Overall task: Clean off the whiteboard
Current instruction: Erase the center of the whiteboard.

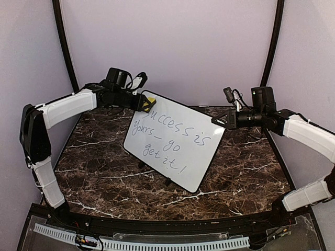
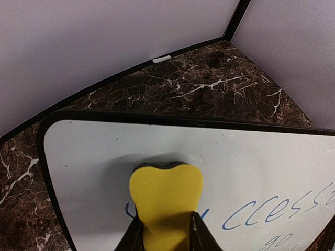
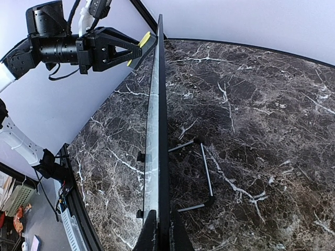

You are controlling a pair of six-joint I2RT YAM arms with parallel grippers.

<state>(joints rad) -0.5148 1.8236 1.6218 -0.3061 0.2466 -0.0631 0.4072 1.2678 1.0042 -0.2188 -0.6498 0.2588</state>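
One whiteboard [image 1: 175,141], one yellow eraser [image 2: 166,201], two tools, namely the left tool [image 1: 143,102] and the right tool [image 1: 218,121], and one marble desk [image 1: 251,167].

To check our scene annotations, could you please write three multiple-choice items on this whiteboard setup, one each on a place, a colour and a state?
1. Where does the yellow eraser touch the whiteboard?
A. At its lower edge.
B. Near the corner where the first written line begins.
C. On its back.

2. What colour is the handwriting?
A. Red.
B. Green.
C. Blue.

3. How is the right gripper?
A. Shut on the whiteboard's edge.
B. Open, holding nothing.
C. Shut on the eraser.

Answers:
1 B: the left wrist view shows the eraser covering the start of "Success".
2 C: the letters read blue in the top and left wrist views.
3 A: the right wrist view shows its fingers pinching the frame from both sides.
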